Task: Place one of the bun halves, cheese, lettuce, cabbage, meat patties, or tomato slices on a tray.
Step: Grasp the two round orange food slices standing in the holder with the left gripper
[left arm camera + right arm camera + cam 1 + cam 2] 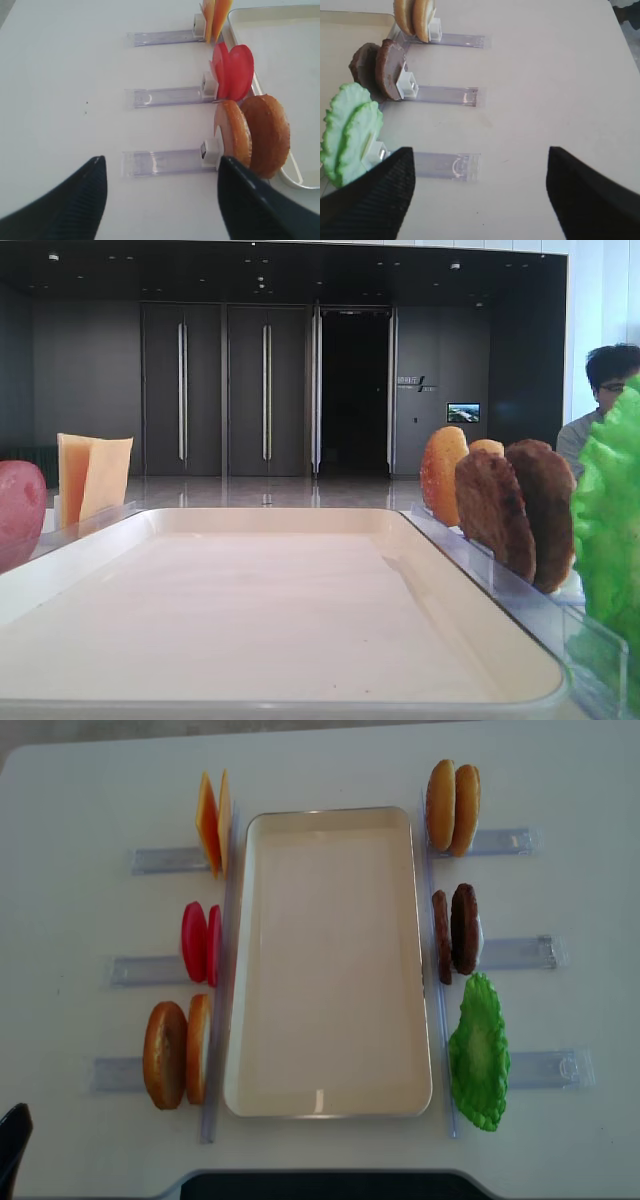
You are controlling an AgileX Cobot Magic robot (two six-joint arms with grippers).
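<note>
The cream-white tray [330, 960] lies in the middle of the table with nothing on it. On its left stand cheese [212, 820], tomato slices [200, 942] and two bun halves [175, 1053]. On its right stand two more bun halves [452, 807], meat patties [456, 930] and lettuce [478, 1053]. I cannot tell any cabbage apart from the green leaves. My left gripper [160, 195] is open over the bare table, its right finger just short of the near bun halves [250, 135]. My right gripper [480, 190] is open and holds nothing, with the lettuce [350, 132] beside its left finger.
Each pair of food pieces stands on edge in a clear plastic holder [540, 1068] that sticks out from the tray's long side. White table surrounds the holders. A seated person [605, 400] is behind the table at the far right.
</note>
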